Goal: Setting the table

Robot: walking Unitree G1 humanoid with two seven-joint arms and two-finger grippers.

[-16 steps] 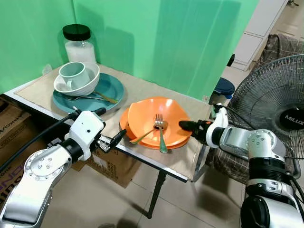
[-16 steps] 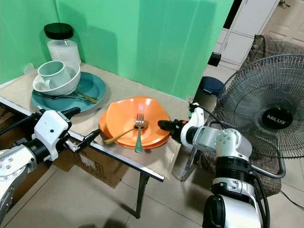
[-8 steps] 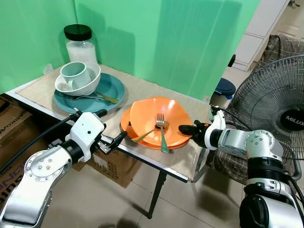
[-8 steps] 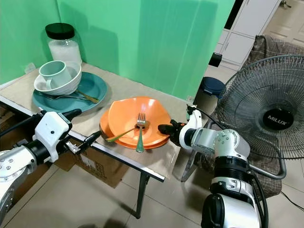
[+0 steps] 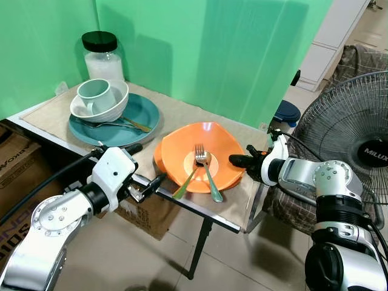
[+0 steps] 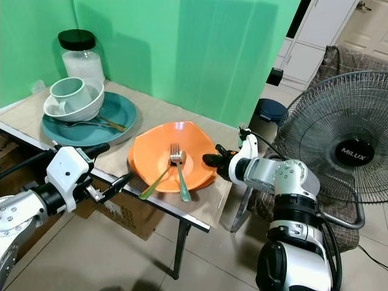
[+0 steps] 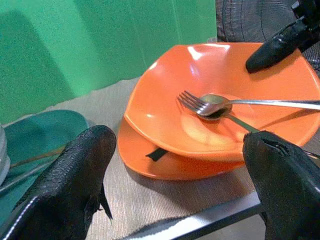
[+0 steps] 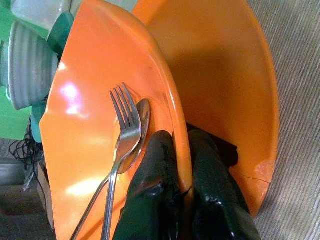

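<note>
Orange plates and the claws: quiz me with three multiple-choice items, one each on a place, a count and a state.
1. Where is the white bowl?
A. on the teal plate
B. on the floor
C. on the fan

2. How many utensils lie in the upper orange plate?
A. none
B. two
C. five

3. What is the right claw doing?
A. hanging idle
B. holding the jar
C. pinching the upper orange plate's rim

Answers:
1 A, the bowl with the cup in it sits on the teal plate.
2 B, a fork and a spoon cross there.
3 C, the right wrist view shows one finger on each side of the rim.
</note>
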